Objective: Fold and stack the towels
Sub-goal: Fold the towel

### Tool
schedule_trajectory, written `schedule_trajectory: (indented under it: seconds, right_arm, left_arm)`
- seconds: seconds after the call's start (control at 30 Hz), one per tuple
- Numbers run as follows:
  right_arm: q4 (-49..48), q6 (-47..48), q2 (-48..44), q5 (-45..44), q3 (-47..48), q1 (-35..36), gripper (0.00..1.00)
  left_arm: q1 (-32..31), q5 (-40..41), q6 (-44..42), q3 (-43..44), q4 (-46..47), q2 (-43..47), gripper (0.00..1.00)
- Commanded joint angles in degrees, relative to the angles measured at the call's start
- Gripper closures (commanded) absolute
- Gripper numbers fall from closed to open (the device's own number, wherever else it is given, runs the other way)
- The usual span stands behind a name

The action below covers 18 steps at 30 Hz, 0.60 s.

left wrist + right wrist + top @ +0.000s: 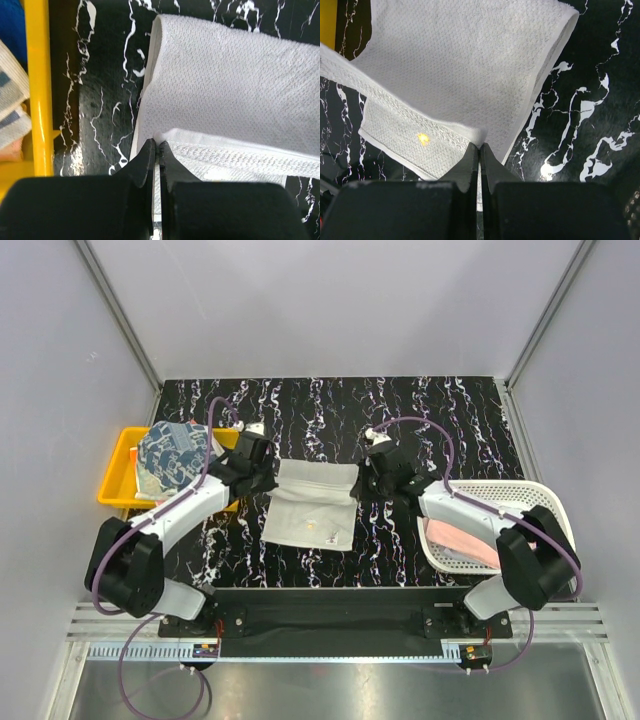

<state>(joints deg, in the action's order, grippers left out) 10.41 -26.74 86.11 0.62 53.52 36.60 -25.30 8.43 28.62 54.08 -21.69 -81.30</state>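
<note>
A whitish towel [312, 504] lies on the black marbled table between the arms, its far part lifted and folding over the near part. My left gripper [262, 476] is shut on the towel's left far corner [159, 137]. My right gripper [362, 480] is shut on the right far corner [481, 136]. The towel [460, 65] has a small yellow mark [423, 138] on the lower layer. A patterned dark blue and white towel [170, 456] lies in the yellow tray [118, 480]. A pale pink towel [462, 543] lies in the white mesh basket [520, 498].
The yellow tray's rim [38, 90] runs close on the left of my left gripper. The basket stands at the right near the right arm. Grey walls enclose the table on three sides.
</note>
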Motion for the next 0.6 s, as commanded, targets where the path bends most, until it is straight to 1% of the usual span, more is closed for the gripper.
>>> schedule_trajectory:
  seconds: [0.0,0.23,0.4,0.57]
  right_arm:
    - [-0.9,-0.9,-4.0,-3.9,-2.0,0.6,1.0]
    - [-0.9,-1.7,-8.1,-4.0,-5.6,1.6,1.0]
    - [-1.2,-2.3,-9.3,-4.8,-7.2,3.0,1.0]
    - [-2.3,-3.1,-9.0,-4.9,-8.9,4.2,1.0]
  left_arm:
    - [-0.1,4.5,0.3,-1.8,2.6,3.1,1.0]
    - [-0.6,5.1,0.9,-3.7,2.1,6.6,1.0]
    - [-1.1,5.3,1.0,-4.9,1.6,9.4,1.0]
    - [-1.4,5.7,1.4,-6.3,1.4,9.7,1.0]
